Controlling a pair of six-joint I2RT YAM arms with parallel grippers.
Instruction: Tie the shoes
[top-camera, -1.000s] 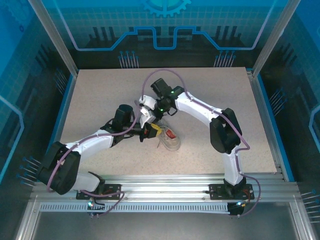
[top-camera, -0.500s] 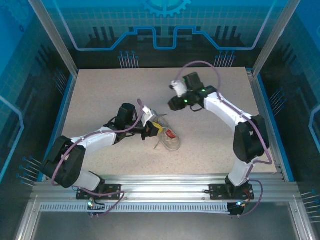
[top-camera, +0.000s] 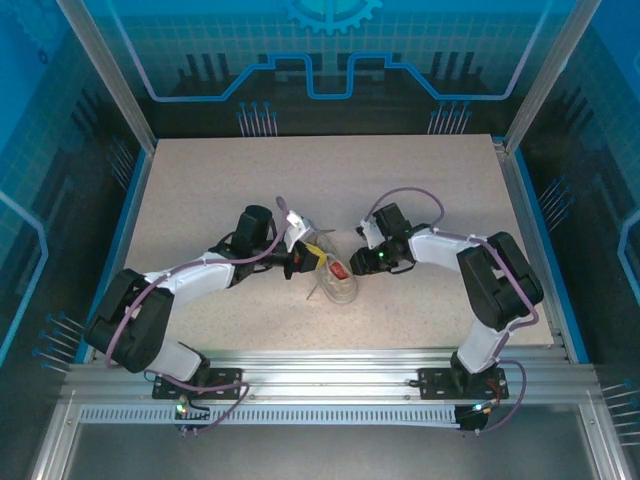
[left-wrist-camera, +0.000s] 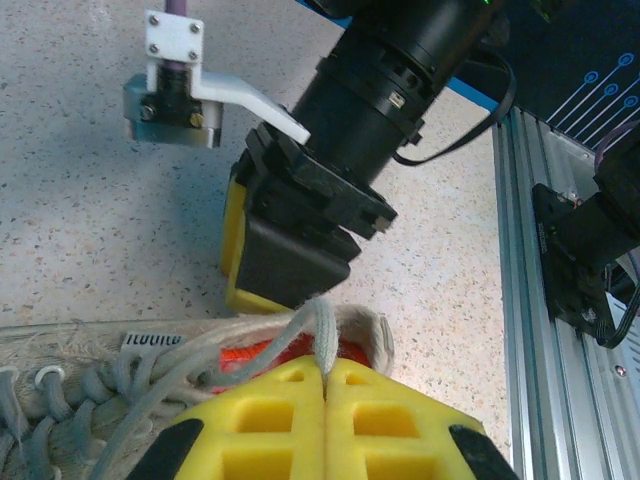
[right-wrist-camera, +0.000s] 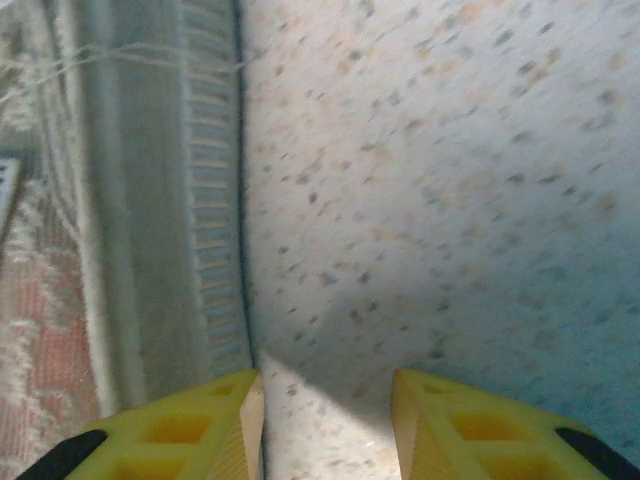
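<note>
The shoe (top-camera: 337, 279), a small whitish-grey sneaker with a red patch inside, lies mid-table with its heel toward the near edge. My left gripper (top-camera: 306, 258) is over its laces, shut on a thin white lace (left-wrist-camera: 324, 335) pulled up from the shoe (left-wrist-camera: 90, 375). Its yellow pads (left-wrist-camera: 270, 420) press together around the lace. My right gripper (top-camera: 362, 263) sits low beside the shoe's right flank, open, with bare table between its fingers (right-wrist-camera: 215, 425). The ribbed sole (right-wrist-camera: 205, 200) runs just left of the right gripper (right-wrist-camera: 325, 430). From the left wrist, the right gripper (left-wrist-camera: 290, 260) stands just beyond the heel.
The speckled beige tabletop (top-camera: 220, 190) stretches around the shoe. Aluminium rails (top-camera: 330, 365) run along the near edge and a frame post (left-wrist-camera: 535, 300) stands to the right. Blue panels wall in the back and sides.
The right arm lifted off the shoe, swung to the back right, then came down low beside the shoe's right side, its jaws narrowing. The left gripper kept its hold on the lace.
</note>
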